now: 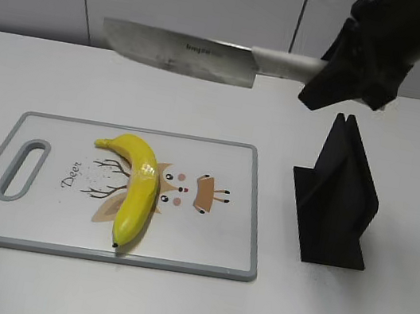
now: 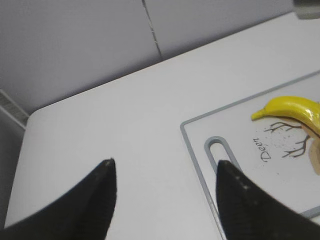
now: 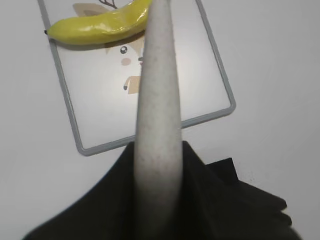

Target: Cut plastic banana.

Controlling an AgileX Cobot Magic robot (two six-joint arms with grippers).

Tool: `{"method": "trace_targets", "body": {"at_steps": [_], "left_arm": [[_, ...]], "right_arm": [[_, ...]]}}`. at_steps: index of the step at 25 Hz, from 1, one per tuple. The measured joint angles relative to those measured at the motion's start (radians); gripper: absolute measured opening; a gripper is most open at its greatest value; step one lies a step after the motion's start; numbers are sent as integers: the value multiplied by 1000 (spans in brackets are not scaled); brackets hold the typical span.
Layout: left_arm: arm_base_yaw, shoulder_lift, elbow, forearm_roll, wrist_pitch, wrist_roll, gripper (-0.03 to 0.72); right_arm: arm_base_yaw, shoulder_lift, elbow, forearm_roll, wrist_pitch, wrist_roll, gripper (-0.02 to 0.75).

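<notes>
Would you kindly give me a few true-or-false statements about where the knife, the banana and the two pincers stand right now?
1. The right pincer holds the knife in the air above the table. True.
2. The banana is already in two pieces. False: it lies whole on the board.
3. The left pincer is open and holds nothing. True.
4. The black stand sits on the board. False: it stands on the table to the board's right.
5. The blade touches the banana. False: it hangs well above it.
</notes>
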Motion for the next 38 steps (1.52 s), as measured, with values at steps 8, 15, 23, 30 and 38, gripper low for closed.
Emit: {"method": "trace_targets", "body": {"at_steps": [8, 15, 23, 30, 38], "left_arm": [[-142, 480, -297, -41, 80, 359, 588], [-294, 840, -561, -21, 244, 498, 588], [-367, 1049, -703, 19, 288, 505, 580], [-372, 1121, -703, 26, 293, 505, 560], [-372, 1128, -703, 32, 277, 509, 114]], "right_arm": [[80, 133, -54, -58, 3, -115, 163], [97, 231, -167, -53, 29, -130, 163], [97, 234, -173, -33, 28, -165, 163], [98, 234, -173, 42, 24, -166, 163], [98, 236, -174, 44, 15, -170, 163]]}}
